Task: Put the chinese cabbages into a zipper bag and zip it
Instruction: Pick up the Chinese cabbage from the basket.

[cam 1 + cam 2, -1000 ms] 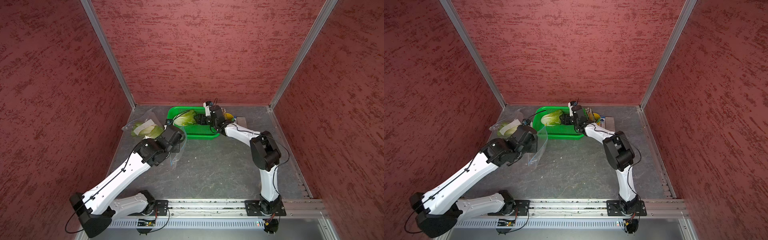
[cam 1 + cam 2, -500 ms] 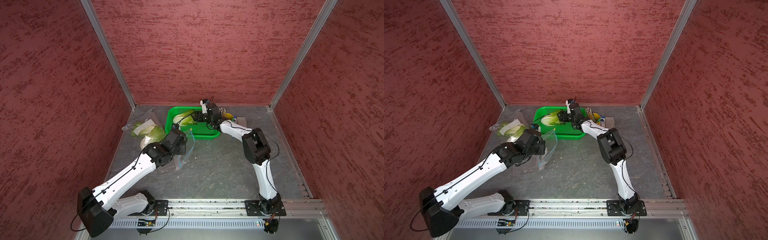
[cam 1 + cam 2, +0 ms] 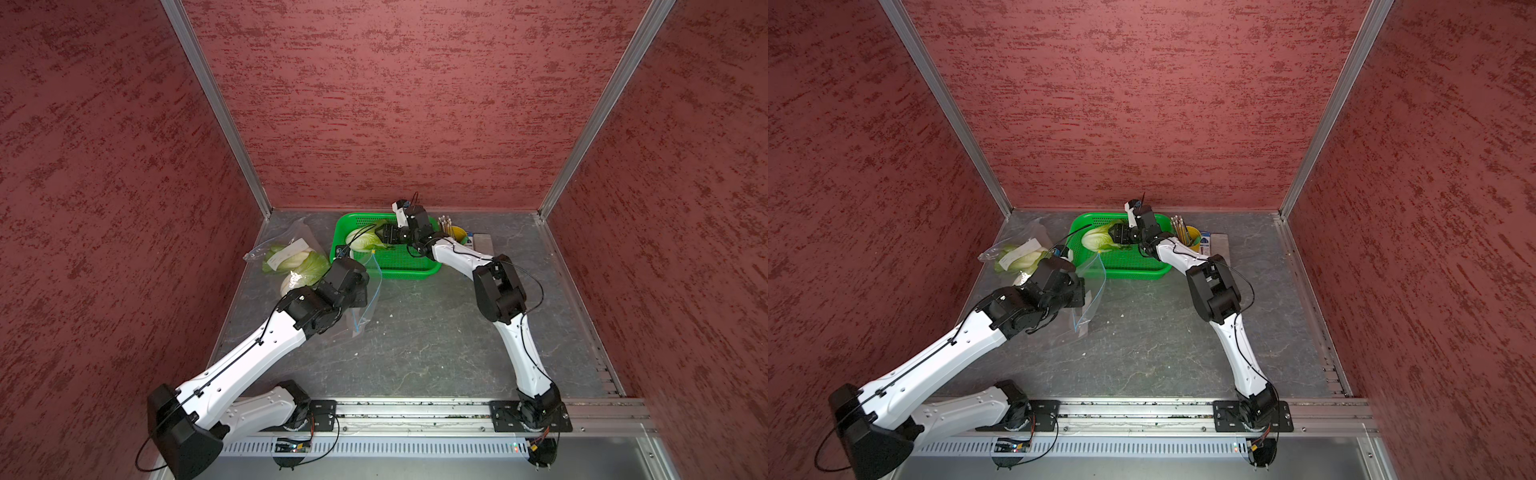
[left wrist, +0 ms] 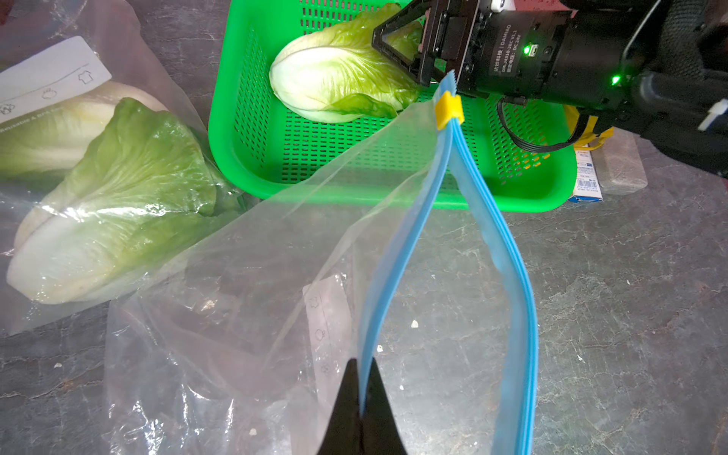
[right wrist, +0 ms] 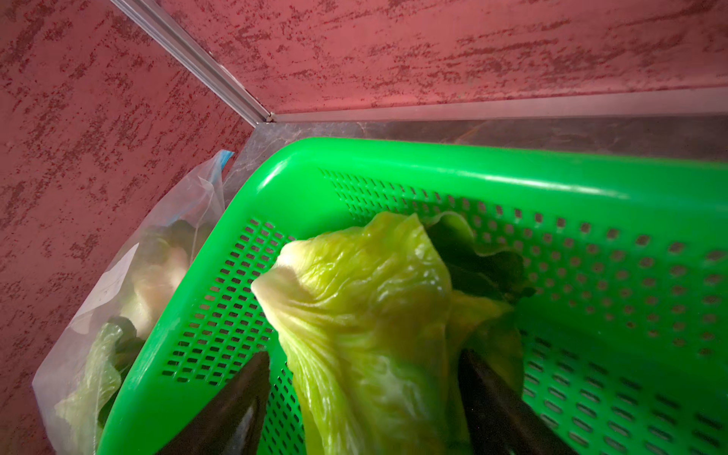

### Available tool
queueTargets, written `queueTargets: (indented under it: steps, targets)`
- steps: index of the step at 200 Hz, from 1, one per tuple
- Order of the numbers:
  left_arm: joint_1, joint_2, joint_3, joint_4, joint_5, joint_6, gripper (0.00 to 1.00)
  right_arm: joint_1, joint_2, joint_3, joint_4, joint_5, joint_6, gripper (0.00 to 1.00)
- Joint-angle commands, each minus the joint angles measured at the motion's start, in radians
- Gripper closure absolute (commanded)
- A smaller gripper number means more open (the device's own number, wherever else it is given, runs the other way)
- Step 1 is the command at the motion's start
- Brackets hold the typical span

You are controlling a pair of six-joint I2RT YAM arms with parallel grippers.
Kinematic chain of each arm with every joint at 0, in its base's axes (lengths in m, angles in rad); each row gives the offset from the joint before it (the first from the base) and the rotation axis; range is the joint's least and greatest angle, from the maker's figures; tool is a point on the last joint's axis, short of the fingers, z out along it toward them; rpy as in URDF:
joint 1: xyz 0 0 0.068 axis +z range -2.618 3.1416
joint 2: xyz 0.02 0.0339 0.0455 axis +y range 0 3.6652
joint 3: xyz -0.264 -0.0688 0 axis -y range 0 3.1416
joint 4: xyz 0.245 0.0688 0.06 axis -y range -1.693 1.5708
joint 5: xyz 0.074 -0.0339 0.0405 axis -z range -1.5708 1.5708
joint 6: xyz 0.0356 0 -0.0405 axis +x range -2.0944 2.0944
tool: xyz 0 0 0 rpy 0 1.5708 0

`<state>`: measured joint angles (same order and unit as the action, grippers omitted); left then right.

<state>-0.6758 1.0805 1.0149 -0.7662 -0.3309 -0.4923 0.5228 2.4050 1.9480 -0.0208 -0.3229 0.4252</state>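
Green basket (image 5: pixel 433 165): end effector (image 5: pixel 364 354) around cabbage (image 5: pixel 354 299), maybe touching.

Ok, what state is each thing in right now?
zipper bag: empty, mouth open
left claw: shut on zipper bag's rim
right claw: open, astride loose cabbage
loose cabbage: lying in green basket
second bag: holds cabbages, seal unclear

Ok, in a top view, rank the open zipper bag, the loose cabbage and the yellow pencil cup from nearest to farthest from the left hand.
1. The open zipper bag, pinched in the left hand.
2. The loose cabbage, in the green basket beyond the bag.
3. The yellow pencil cup, right of the basket.
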Motion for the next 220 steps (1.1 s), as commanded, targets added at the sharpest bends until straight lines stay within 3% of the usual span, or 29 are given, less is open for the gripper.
queueTargets:
  steps: [1,46,81,116,220]
  targets:
    - [0.009,-0.018,-0.011,-0.012,-0.035,-0.018,1.00,0.015,-0.031,-0.014,-0.006,-0.082,-0.014,0.24]
    - [0.022,-0.043,-0.040,0.005,-0.036,-0.024,1.00,0.039,-0.179,-0.212,0.068,-0.093,-0.023,0.28]
    - [0.026,-0.047,-0.044,0.035,-0.019,-0.026,1.00,0.015,-0.203,-0.247,0.043,-0.020,0.008,0.31]
    - [0.026,-0.038,-0.041,0.027,-0.022,-0.026,1.00,-0.004,-0.156,-0.188,-0.006,0.001,0.059,0.30]
    - [0.029,-0.042,-0.047,0.031,-0.014,-0.028,1.00,0.007,-0.013,-0.002,-0.083,-0.109,0.095,0.34]
